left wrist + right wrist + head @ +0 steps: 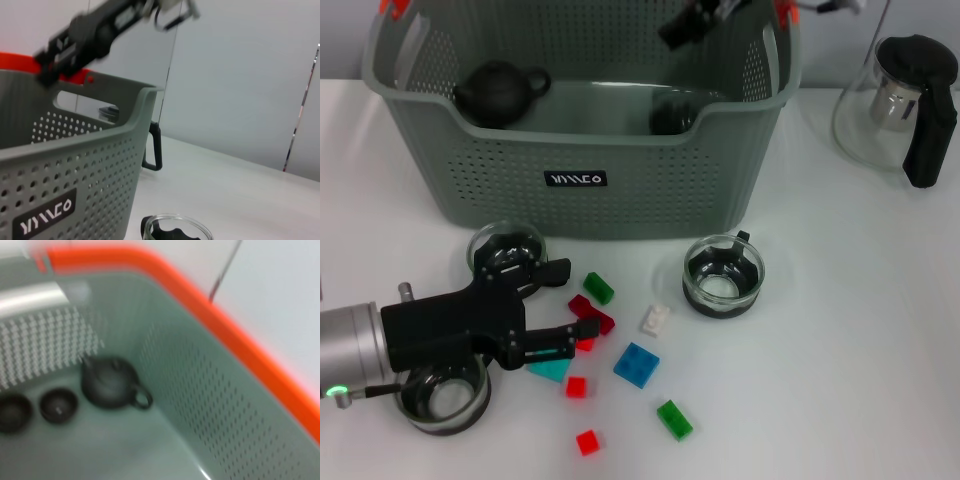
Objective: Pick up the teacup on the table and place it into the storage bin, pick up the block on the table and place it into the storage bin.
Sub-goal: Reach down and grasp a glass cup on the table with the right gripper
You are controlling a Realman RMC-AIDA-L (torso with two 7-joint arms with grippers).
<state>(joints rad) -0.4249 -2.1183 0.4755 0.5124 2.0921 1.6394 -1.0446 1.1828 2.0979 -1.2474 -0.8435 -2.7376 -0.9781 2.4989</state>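
Observation:
The grey-green storage bin (580, 190) stands at the back; its wall and label fill the left part of the left wrist view (75, 165). My left gripper (560, 308) hovers low over the table, open, with a dark red block (592, 315) seen between its fingertips. Glass teacups sit beside it (507, 248), under its wrist (445, 395) and right of centre (723, 275), the last also in the left wrist view (175, 230). My right gripper (705, 20) hovers over the bin's right side. Inside the bin (200, 405) lie a black teapot (110, 382) and two dark cups (59, 405).
Loose blocks lie scattered: green (598, 288), white (655, 320), blue (636, 365), teal (550, 370), red (587, 441) and another green (674, 419). A glass teapot with a black handle (905, 100) stands right of the bin.

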